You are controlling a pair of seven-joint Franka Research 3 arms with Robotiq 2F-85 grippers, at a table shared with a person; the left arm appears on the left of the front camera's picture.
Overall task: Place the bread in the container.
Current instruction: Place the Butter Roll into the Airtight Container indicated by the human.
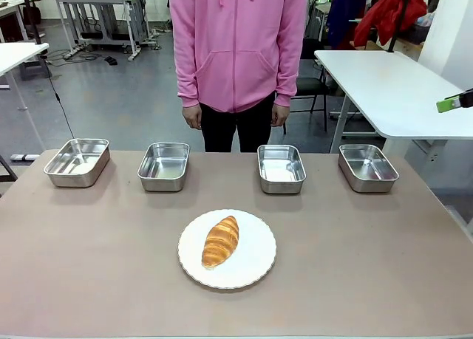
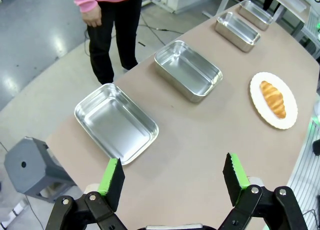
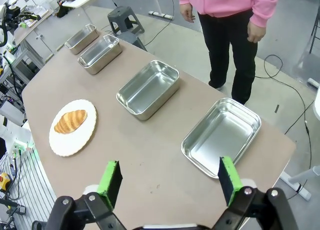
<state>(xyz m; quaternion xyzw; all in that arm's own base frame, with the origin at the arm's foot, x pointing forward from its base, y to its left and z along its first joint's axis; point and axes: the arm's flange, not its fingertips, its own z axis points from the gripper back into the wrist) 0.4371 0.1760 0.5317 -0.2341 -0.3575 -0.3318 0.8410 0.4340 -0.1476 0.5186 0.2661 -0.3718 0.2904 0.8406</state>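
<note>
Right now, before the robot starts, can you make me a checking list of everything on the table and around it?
Surface: brown table, bare apart from the job's things.
Bread: the bread lies on a round white plate at the near middle, untouched.
Container: four steel trays alike in a row at the far side, nothing in any; which one is meant, cannot tell.
Clutter: nothing seen.
Grippers: left gripper and right gripper both open, up off the table, holding nothing.
Cables: black cable on the floor behind.
Surroundings: person in a pink top stands at the far side, hands down; white table; grey stool.
</note>
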